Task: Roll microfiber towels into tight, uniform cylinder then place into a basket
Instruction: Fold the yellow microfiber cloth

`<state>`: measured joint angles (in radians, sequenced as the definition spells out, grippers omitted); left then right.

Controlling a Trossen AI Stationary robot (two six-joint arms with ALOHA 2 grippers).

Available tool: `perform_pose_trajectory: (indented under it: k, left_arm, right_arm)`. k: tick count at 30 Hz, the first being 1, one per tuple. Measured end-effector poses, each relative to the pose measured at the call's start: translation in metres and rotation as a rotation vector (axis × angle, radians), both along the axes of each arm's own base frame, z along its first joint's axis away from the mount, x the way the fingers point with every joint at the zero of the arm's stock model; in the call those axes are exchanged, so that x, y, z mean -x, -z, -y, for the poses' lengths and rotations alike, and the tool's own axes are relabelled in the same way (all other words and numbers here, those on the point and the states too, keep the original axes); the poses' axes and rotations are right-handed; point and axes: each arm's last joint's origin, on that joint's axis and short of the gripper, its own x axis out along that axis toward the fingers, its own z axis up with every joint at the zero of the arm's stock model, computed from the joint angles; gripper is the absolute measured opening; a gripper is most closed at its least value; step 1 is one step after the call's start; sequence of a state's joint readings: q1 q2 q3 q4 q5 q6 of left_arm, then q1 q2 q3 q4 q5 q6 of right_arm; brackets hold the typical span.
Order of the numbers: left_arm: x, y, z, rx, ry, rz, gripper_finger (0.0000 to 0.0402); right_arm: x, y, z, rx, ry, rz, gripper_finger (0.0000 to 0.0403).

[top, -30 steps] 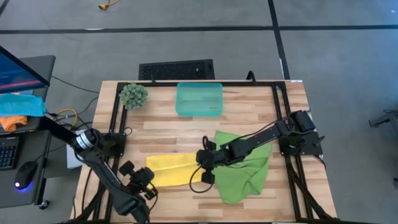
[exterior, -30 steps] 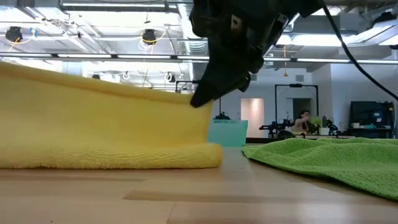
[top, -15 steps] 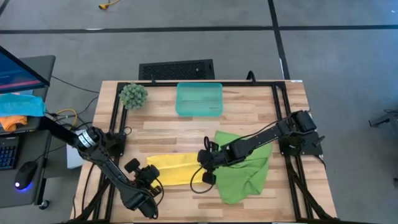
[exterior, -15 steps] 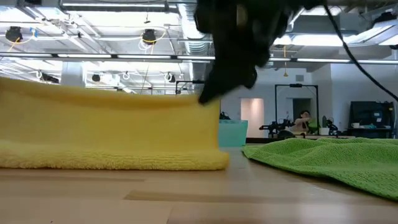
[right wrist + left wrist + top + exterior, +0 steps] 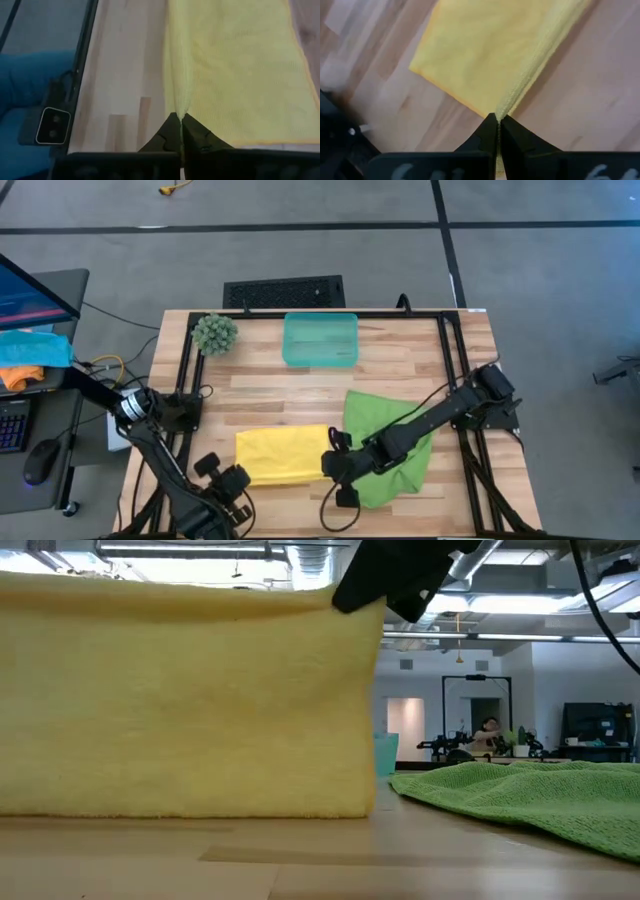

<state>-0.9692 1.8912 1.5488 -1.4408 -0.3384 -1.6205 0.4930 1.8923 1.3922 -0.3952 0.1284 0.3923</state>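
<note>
Grey carpet floor (image 5: 540,270) surrounds the wooden table (image 5: 400,360).

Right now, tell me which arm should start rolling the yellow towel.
Neither alone, probably: the left claw and right claw are each shut on an opposite corner of the yellow towel, so rolling it looks like a job for both together.

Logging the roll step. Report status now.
Left gripper and right gripper both shut on yellow towel edge, lifted. Green towel rumpled beside. Basket clear.
</note>
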Motion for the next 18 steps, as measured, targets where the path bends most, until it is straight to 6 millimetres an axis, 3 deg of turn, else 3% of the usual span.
perform_pose_trajectory:
  k: [5, 9, 18]
  left_arm:
    - [0.002, -0.005, 0.004, 0.016, 0.008, 0.008, 0.0000]
    - [-0.003, -0.003, -0.004, -0.032, 0.002, 0.008, 0.0000]
    - [-0.009, 0.025, -0.030, -0.163, -0.058, -0.070, 0.0000]
  right_arm:
    - [0.001, 0.000, -0.002, 0.004, -0.002, 0.001, 0.0005]
    - [-0.007, 0.007, 0.013, -0.001, 0.061, -0.029, 0.0014]
    - [-0.021, 0.039, 0.045, 0.055, 0.188, -0.148, 0.0005]
